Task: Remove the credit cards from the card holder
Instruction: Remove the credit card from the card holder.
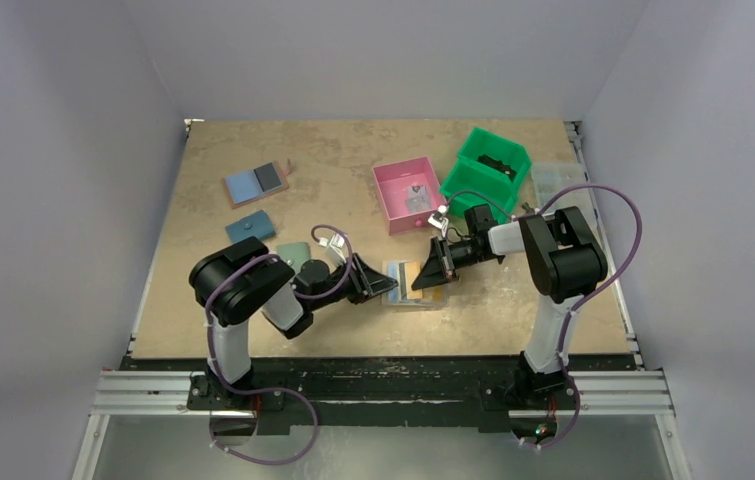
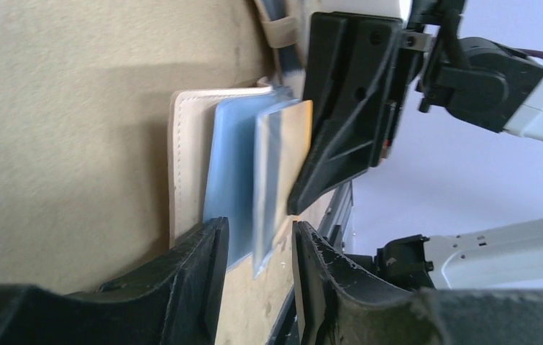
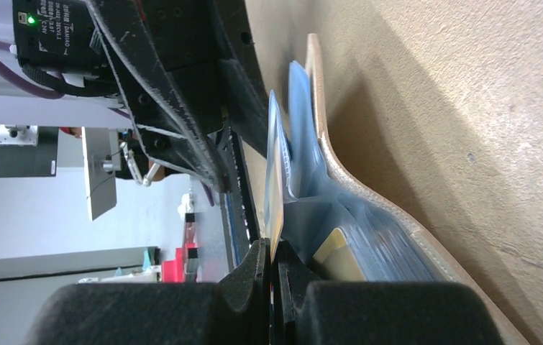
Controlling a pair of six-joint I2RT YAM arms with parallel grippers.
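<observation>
Two end effectors flank the open card holder [image 2: 185,165] on the tabletop [image 1: 333,170]: the right end effector [image 3: 270,251] pinches a credit card [image 2: 283,158] to draw it out; the left end effector [image 2: 259,230], part-open, straddles the card's left end.

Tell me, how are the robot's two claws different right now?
The right gripper is pinched shut on a credit card, while the left gripper has its jaws apart and grips nothing. The right gripper holds one end of the card; the left gripper's open jaws sit either side of the opposite corner. Both are black and meet at the card holder.
</observation>
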